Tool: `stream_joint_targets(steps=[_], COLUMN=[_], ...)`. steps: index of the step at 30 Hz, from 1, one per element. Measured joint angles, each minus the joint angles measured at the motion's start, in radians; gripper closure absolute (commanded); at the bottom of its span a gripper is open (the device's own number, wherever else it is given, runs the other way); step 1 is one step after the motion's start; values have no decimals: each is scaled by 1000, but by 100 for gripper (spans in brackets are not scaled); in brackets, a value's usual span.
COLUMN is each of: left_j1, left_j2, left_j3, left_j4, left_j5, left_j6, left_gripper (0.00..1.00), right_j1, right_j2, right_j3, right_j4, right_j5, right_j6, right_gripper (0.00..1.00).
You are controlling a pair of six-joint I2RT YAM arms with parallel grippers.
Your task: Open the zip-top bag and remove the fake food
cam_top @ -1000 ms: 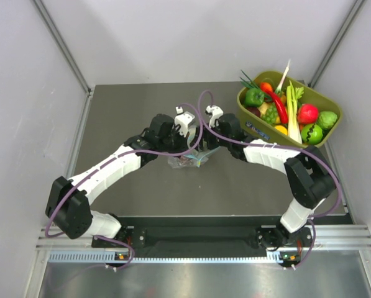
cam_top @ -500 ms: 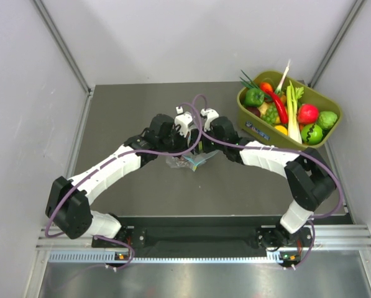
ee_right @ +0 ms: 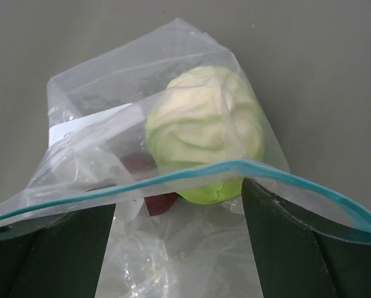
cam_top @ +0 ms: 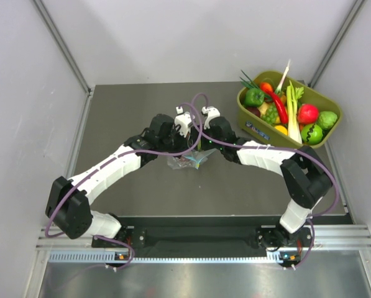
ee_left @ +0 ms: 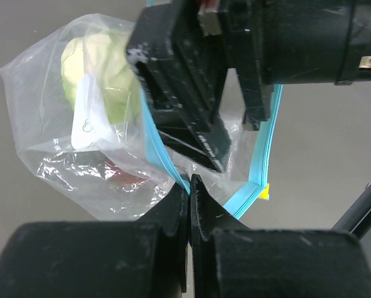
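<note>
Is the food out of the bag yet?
Not yet. The zip-top bag looks unzipped at its mouth. The left gripper pinches one blue lip while the open right gripper sits at the mouth. The cabbage and something red are inside, so pulling them out is left.

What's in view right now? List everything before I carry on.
bag: one, clear, mid-table between the pincers
zip strip: one, teal, along bag's mouth
cabbage: one, pale green, inside bag
red piece: one, dark red, inside bag beside cabbage; kind unclear
tub: one, olive, table's far right
produce: a heap, mixed colours, in tub
table: one, dark grey
arms: two, white and black, meeting at bag
left pincer: shut on zip strip
right pincer: open, astride bag's mouth
</note>
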Motion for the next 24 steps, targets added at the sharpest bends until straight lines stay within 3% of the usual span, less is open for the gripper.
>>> stream_joint_targets(steps=[14, 24], left_j1=[0, 0], left_j2=[0, 0], left_j3=[0, 0], left_j4=[0, 0], left_j5=[9, 21], left_j6=[-3, -11], left_gripper=[100, 100], right_j1=[0, 0], right_j2=[36, 9], right_j3=[5, -19], right_j4=[90, 58], right_j5=[29, 62], right_j6=[108, 137], right_gripper=[20, 21])
